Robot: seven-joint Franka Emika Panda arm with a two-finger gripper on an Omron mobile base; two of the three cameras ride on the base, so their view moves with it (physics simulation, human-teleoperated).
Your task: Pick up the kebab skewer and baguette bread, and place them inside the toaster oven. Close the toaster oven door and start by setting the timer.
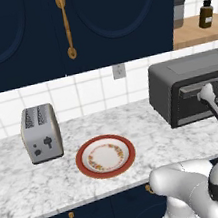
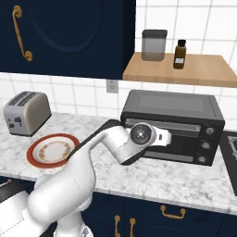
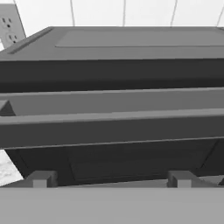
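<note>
On the veined marble counter (image 1: pixel 24 192), the gripper (image 3: pixel 111 178) gapes wide, empty, before the boxy dark-grey toaster oven (image 2: pixel 185 109).

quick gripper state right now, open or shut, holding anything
gripper: open, holding nothing, fingertips spread wide just short of the toaster oven door handle.

Two base views flank toaster oven (image 1: pixel 191 86) from the front, hand view close on its front
</note>
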